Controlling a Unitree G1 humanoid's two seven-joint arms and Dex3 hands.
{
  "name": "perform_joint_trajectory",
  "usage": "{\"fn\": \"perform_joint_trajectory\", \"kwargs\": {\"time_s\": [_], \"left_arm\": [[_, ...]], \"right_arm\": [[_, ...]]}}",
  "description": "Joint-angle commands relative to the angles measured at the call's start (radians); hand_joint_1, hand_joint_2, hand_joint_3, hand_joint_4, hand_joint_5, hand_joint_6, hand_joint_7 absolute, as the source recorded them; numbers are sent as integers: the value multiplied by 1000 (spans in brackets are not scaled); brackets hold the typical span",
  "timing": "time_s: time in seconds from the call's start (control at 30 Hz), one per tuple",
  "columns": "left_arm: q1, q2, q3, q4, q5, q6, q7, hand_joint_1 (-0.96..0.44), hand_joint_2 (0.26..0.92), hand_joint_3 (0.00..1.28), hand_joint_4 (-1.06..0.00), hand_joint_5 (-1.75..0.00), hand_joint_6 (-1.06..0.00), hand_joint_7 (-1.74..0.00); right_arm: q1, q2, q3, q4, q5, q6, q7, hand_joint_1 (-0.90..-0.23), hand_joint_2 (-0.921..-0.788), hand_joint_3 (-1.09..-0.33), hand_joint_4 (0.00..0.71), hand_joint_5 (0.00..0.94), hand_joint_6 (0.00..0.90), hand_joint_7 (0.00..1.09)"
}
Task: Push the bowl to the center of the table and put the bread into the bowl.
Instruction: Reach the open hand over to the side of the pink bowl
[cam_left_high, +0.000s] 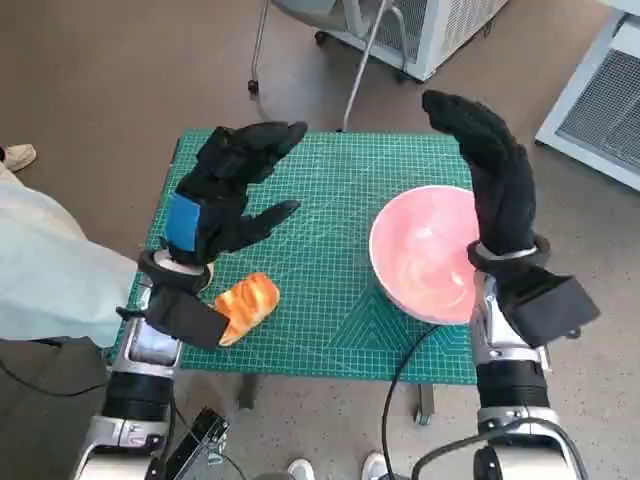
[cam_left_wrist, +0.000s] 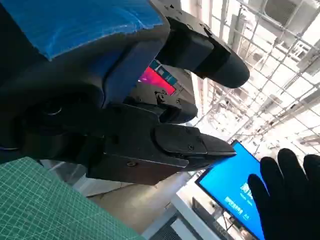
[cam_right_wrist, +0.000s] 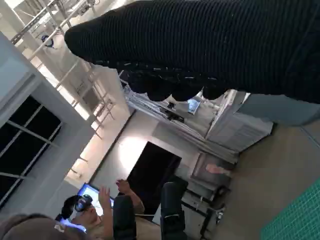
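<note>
A pink bowl (cam_left_high: 428, 252) sits on the right part of the green cutting mat (cam_left_high: 320, 270). A golden bread roll (cam_left_high: 246, 303) lies near the mat's front left edge, close by my left wrist. My left hand (cam_left_high: 235, 185) hovers above the mat's left side, fingers spread, holding nothing. My right hand (cam_left_high: 487, 160) is raised over the bowl's right rim, fingers extended and empty. In the left wrist view my left hand's black fingers (cam_left_wrist: 200, 55) stand apart over a corner of the mat (cam_left_wrist: 35, 200), with the gloved right hand (cam_left_wrist: 290, 195) beyond.
A person's pale sleeve (cam_left_high: 45, 270) and shoe (cam_left_high: 18, 155) show at the left. White cabinets (cam_left_high: 600, 90) and chair legs (cam_left_high: 360, 60) stand behind the table. A cable (cam_left_high: 400, 370) hangs at the front edge. The right wrist view shows a seated person (cam_right_wrist: 95, 212) with a headset.
</note>
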Motion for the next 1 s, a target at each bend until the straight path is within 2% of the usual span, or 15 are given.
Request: {"fn": "perform_joint_trajectory", "kwargs": {"time_s": [0.03,0.37,0.77,0.9,1.0], "left_arm": [[-12,4,-4,7,-1,-10,-5,-192,921,164,-571,-49,-361,-637],[-15,7,-5,8,-2,-8,-7,-191,921,165,-571,-48,-362,-634],[-11,8,-8,5,1,-9,-6,-196,921,165,-572,-46,-364,-628],[-9,7,-8,2,2,-6,-4,-199,921,164,-573,-46,-365,-626],[-3,4,-8,-7,2,-3,-3,-199,921,164,-573,-46,-366,-626]], "right_arm": [[29,-3,-1,5,-8,6,-8,-403,-907,-621,492,1,202,837],[32,-5,-1,0,-16,6,-13,-401,-905,-626,492,1,200,839],[41,-9,-2,-9,-9,10,-9,-400,-902,-633,492,0,197,844],[49,-22,-13,-15,8,14,-1,-398,-901,-637,490,0,193,848],[62,-45,-34,-6,32,8,12,-398,-898,-646,488,0,184,862]]}}
